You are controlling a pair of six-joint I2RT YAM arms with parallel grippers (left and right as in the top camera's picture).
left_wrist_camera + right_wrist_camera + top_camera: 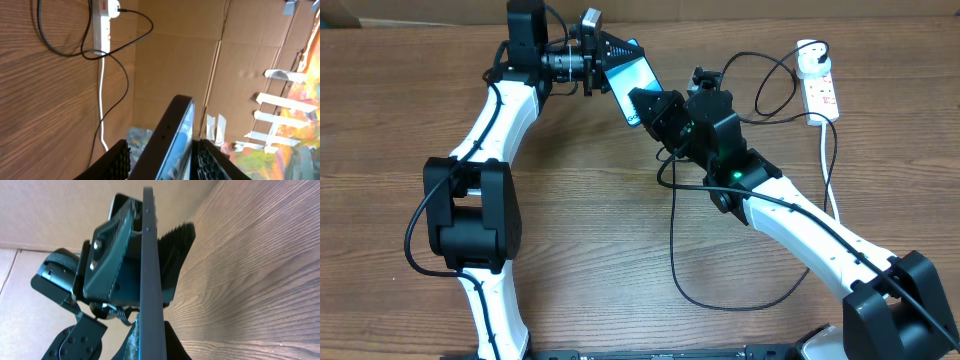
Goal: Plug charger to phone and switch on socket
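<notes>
Wood-grain tabletop [580, 250], cardboard wall [180, 60] along the back. Up off the wood near the back middle: phone [633, 78], tilted, teal-blue screen lit. Around its far end: left gripper [618, 62], part open, ridged pads [118, 161] spread apart on either side. Edge-on in both wrist views. Right at the phone's near end: right gripper [642, 108], touching or nearly so. Jaws shut. Charger [673, 245]: thin black cable looping over the table in front of the right arm, then running back toward the right rear. Connector tip not made out. Round white adapter [810, 60] seated at the far end of socket [822, 98], a white power strip lying flat at the right rear, well apart from the phone. Small red switches [103, 5] on its face, position unreadable. White cord [831, 160] trailing from the strip toward the front.
</notes>
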